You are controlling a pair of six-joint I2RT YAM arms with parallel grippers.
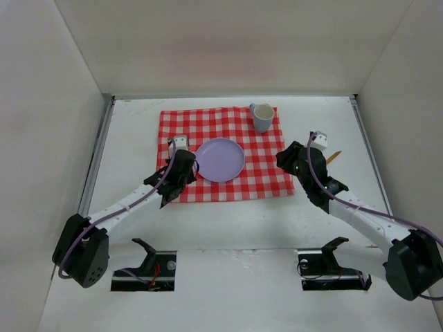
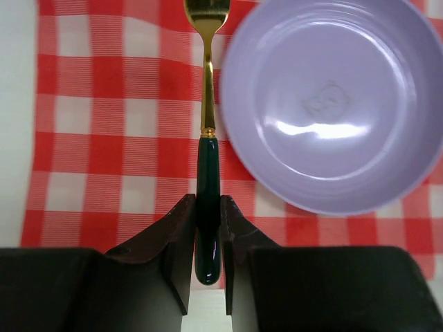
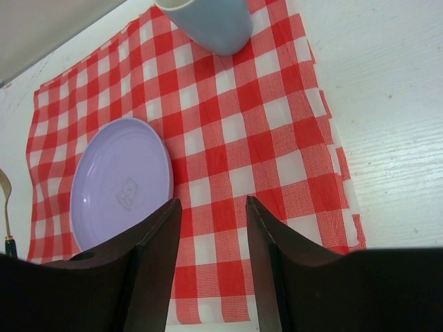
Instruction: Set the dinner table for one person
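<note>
On the white dinner table (image 1: 131,228) lies a red-and-white checked cloth (image 1: 221,131) with a purple plate (image 1: 220,159) and a blue-grey mug (image 1: 261,117) on it. My left gripper (image 1: 173,181) is shut on the dark green handle of a gold fork (image 2: 207,104), which points away along the plate's (image 2: 332,111) left side, low over the cloth. The jaws (image 2: 207,204) hold the handle near its end, at the cloth's near edge. My right gripper (image 1: 296,166) is open and empty (image 3: 212,204) over the cloth's right edge, about midway along.
A gold utensil tip (image 1: 334,156) shows on the table right of the cloth, mostly hidden behind my right arm. The mug (image 3: 211,24) stands at the cloth's far right corner. White walls close in the table on three sides.
</note>
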